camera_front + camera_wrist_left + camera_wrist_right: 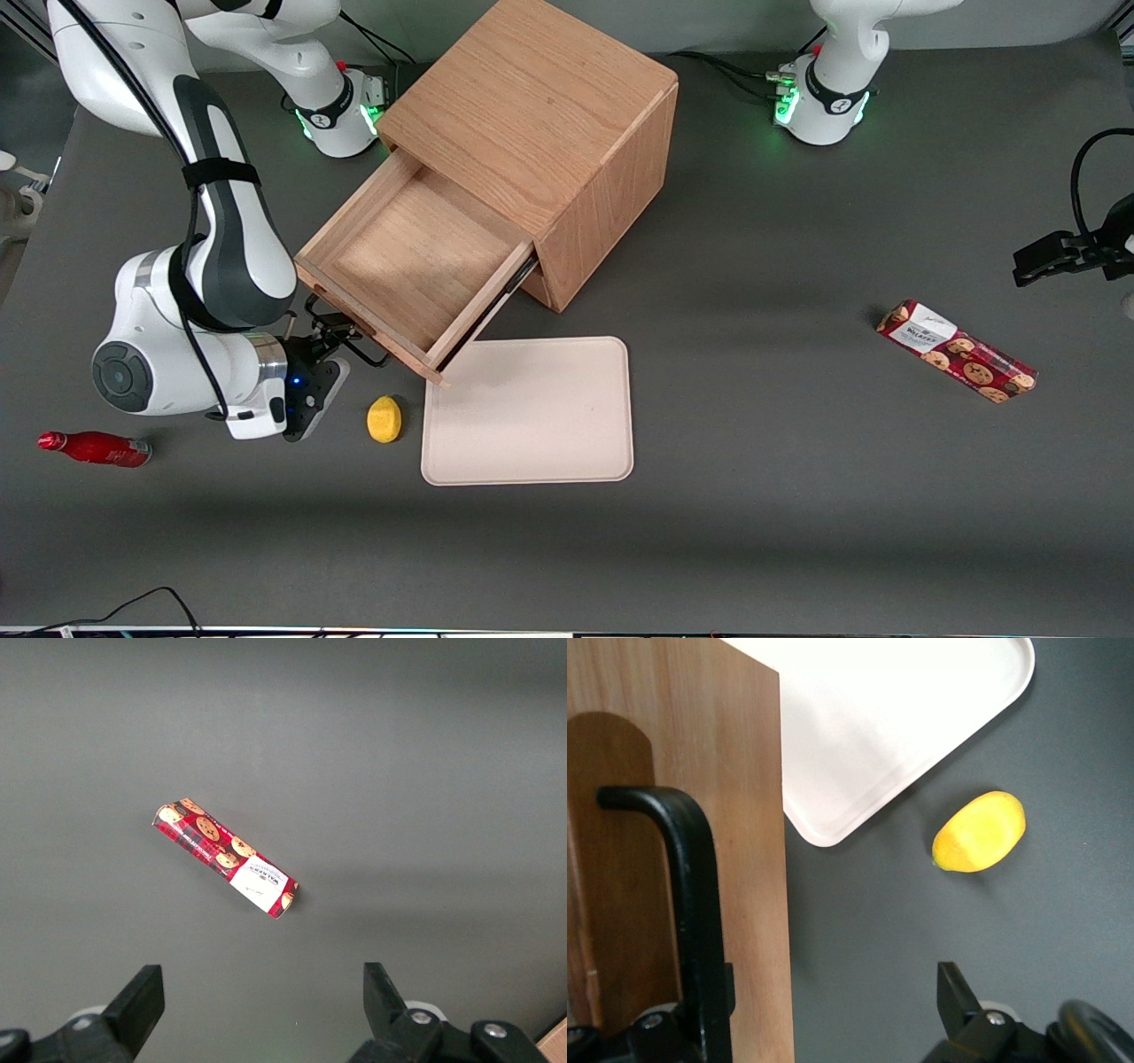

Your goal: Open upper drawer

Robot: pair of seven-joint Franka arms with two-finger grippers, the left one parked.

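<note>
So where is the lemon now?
The lemon lies on the table, between the gripper and the tray, nearer the camera than the open drawer.

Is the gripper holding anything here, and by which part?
Nothing held: the gripper is open at the upper drawer, its fingers astride the black handle, not clamped.

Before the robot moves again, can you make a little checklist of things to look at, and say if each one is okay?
1. Oak-wood upper drawer pulled out of the cube cabinet: ok.
2. Drawer tray shows bare wood inside: ok.
3. Right gripper at the thin black bar handle, fingers spread: ok.
4. One finger clear of the drawer front: ok.
5. Yellow lemon apart from the gripper: ok.
6. Cream plastic tray under the drawer corner, touching or not: cannot tell.
</note>
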